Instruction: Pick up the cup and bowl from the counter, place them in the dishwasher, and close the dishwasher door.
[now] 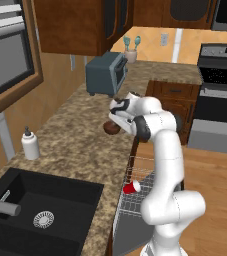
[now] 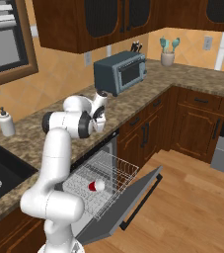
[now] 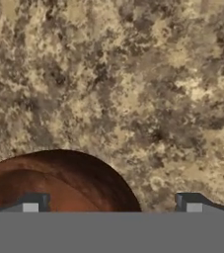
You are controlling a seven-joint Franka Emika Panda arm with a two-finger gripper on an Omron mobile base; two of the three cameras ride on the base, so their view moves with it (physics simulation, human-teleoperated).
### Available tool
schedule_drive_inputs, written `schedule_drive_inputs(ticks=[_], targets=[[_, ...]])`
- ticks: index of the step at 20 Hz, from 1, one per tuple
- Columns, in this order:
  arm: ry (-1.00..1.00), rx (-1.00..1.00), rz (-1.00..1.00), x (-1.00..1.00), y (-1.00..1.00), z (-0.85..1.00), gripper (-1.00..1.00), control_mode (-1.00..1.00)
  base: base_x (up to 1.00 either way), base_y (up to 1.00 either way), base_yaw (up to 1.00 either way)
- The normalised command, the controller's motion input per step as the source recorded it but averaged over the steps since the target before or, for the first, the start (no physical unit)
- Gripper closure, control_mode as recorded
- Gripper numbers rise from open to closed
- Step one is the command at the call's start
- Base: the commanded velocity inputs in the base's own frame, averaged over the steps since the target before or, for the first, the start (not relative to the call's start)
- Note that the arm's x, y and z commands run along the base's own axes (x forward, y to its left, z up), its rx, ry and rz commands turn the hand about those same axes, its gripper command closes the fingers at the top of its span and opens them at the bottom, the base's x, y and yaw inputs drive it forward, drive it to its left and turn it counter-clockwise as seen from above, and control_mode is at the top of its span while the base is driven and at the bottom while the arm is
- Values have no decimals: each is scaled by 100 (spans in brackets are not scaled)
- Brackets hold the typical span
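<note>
The bowl (image 3: 59,183) is the thing in hand now: the cup (image 1: 131,187) already lies in the dishwasher (image 2: 103,180) rack, so the step, as I judge it, is picking up the bowl. In the hand view the two fingers (image 3: 30,205) stand well apart, open, holding nothing. The left finger sits over the bowl's inside, the right finger (image 3: 192,205) over bare counter (image 3: 133,89) beyond the bowl's rim, so the near wall of the bowl lies between them. Whether either finger touches the bowl yet I cannot tell.

Seen from the left base view, the bowl (image 1: 111,128) rests on the counter (image 1: 70,145) near its front edge, just above the dishwasher, with the gripper (image 1: 116,120) right over it. Farther back from the bowl stands a toaster oven (image 1: 106,73); toward the sink (image 1: 40,210) side stands a soap bottle (image 1: 30,143), well apart from the bowl.

The next move probably calls for a short descent so the fingers straddle the rim, then closing on the wall and lifting straight up. After that the bowl has to go down to the rack beside the cup, and the door (image 2: 128,207), hanging open, must be swung shut.
</note>
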Motion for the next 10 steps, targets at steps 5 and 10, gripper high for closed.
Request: schedule_drive_inputs(ticks=[5,10], targets=[[12,-7,0,12,12,-41,100,-100,0,0,0],[7,-2,0,-26,-8,-30,100,-100,0,0,0]])
